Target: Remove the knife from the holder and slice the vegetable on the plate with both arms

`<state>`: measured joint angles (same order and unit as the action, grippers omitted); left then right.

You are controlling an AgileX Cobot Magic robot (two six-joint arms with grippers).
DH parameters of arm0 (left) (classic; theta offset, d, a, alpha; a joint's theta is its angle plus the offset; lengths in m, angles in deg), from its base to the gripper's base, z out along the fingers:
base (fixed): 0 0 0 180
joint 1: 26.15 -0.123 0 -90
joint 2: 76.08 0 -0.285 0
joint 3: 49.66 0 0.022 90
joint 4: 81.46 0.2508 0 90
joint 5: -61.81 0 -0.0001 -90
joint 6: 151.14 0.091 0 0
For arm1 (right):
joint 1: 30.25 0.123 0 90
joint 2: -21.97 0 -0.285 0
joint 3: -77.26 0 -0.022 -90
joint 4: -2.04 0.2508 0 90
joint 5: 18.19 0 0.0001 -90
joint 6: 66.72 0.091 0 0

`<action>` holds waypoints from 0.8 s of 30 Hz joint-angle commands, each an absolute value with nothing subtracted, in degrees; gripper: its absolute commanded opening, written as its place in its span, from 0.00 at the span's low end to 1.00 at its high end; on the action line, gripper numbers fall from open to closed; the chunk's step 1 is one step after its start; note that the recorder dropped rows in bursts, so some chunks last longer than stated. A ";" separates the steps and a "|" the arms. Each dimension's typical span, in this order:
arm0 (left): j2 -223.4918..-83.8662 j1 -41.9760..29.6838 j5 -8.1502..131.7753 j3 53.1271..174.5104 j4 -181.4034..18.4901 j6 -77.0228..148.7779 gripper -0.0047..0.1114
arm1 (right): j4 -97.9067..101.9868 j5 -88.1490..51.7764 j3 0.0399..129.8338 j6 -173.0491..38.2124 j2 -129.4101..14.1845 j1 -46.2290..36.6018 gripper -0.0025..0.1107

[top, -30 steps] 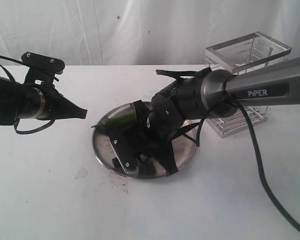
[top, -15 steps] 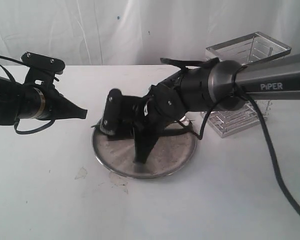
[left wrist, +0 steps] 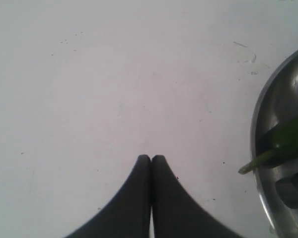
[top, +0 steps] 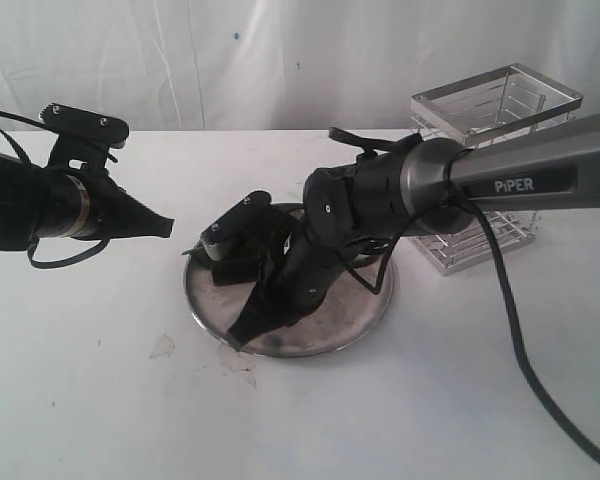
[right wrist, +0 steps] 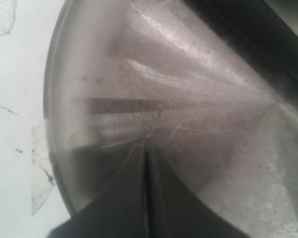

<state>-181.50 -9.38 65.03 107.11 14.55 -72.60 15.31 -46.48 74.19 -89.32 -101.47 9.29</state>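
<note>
Steel plate bears the right gripper, fingers pressed together on nothing at its near-left rim. A second ago they stood spread. Over the bench, left of the plate, the left gripper hovers with fingers likewise together. At the plate's far-left edge lies the chilli. The knife lies on the plate beside the chilli, so slicing likely waits on gripping it.

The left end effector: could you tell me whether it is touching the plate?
Apart. The left wrist view shows bare table between the left end effector and the plate.
</note>
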 commanded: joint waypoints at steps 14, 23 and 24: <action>-181.47 -9.46 66.32 107.18 15.55 -72.87 0.04 | 25.05 -62.65 73.65 -95.53 -101.37 10.05 0.02; -181.47 -9.46 66.32 107.18 15.55 -72.87 0.04 | 26.06 -67.39 73.65 -95.66 -101.37 13.21 0.02; -181.47 -9.46 66.32 107.18 15.55 -72.87 0.04 | 26.06 -69.38 73.65 -95.66 -101.37 13.71 0.02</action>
